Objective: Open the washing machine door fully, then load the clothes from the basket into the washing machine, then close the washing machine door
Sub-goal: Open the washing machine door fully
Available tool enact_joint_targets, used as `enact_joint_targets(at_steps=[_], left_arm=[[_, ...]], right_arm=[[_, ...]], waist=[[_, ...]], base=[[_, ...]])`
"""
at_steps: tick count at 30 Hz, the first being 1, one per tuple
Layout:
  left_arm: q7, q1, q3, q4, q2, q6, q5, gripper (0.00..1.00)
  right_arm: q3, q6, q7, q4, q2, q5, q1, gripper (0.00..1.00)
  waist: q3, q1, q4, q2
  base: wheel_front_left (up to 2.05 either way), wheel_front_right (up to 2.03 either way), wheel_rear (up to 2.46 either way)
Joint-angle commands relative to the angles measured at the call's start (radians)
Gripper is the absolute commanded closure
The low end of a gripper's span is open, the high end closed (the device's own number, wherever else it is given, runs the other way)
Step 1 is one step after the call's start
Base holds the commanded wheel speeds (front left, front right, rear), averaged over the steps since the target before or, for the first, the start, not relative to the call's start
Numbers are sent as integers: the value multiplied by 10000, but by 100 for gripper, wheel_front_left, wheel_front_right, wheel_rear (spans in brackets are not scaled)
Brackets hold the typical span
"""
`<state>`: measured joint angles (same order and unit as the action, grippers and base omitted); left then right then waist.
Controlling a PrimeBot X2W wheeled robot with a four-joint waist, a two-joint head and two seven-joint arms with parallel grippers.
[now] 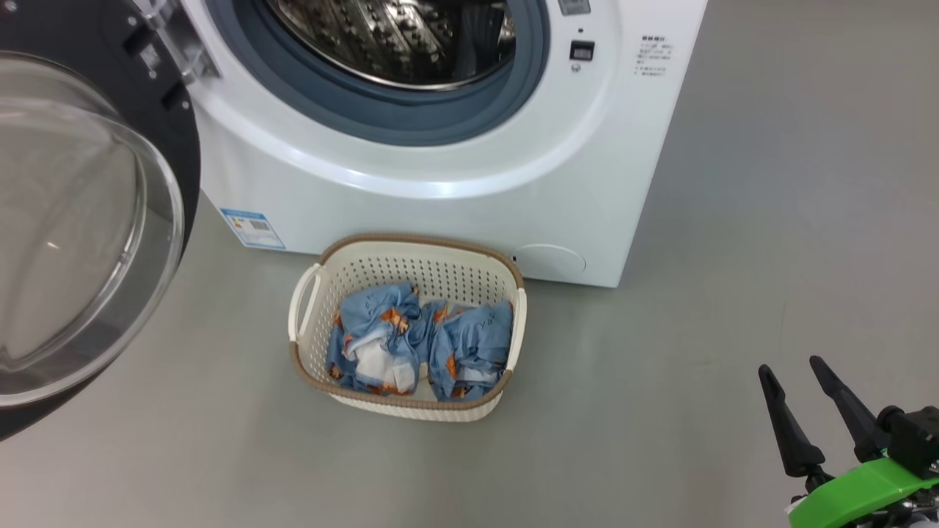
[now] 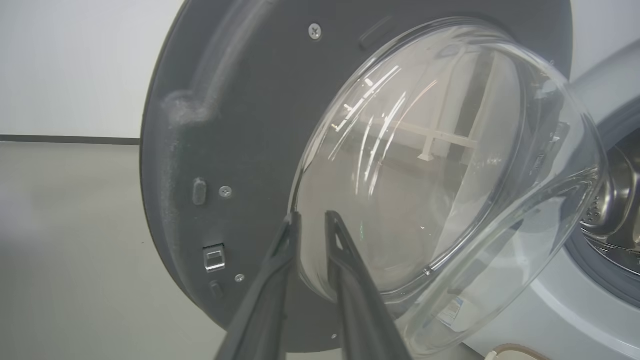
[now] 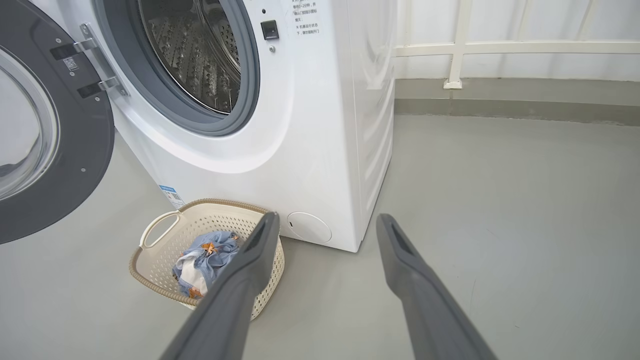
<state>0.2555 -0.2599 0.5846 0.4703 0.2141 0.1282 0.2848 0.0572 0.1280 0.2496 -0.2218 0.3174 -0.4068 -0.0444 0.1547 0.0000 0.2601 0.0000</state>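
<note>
Head view has the washing machine door swung wide at the left of the washing machine, and the basket sits on the floor just before it with the clothes inside. The left hand has its fingers narrowly parted, nothing between, tips by the door's glass edge; the right hand is spread wide and empty, well apart from the basket.

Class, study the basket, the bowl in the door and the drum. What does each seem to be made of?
Basket: cream plastic, matte, moulded with rows of holes; its brown rim looks woven but is probably moulded too. Door's bowl: clear glass, or perhaps clear plastic; glossy, with reflections. Drum: shiny metal, likely steel, perforated, mirror glints.
</note>
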Motion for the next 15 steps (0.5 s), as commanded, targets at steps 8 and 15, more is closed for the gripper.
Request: enact_joint_targets(at_steps=[8,15], left_arm=[[63,1292,-1455,-1889,-70,22,48,13],[63,1765,-2930,-2567,-309,23,144,0]], right_arm=[[185,27,122,233,103,10,275,0],[138,27,122,242,58,0,373,0]], waist=[[-542,0,-181,0],[-667,0,-657,0]], base=[[0,0,0],[0,0,0]])
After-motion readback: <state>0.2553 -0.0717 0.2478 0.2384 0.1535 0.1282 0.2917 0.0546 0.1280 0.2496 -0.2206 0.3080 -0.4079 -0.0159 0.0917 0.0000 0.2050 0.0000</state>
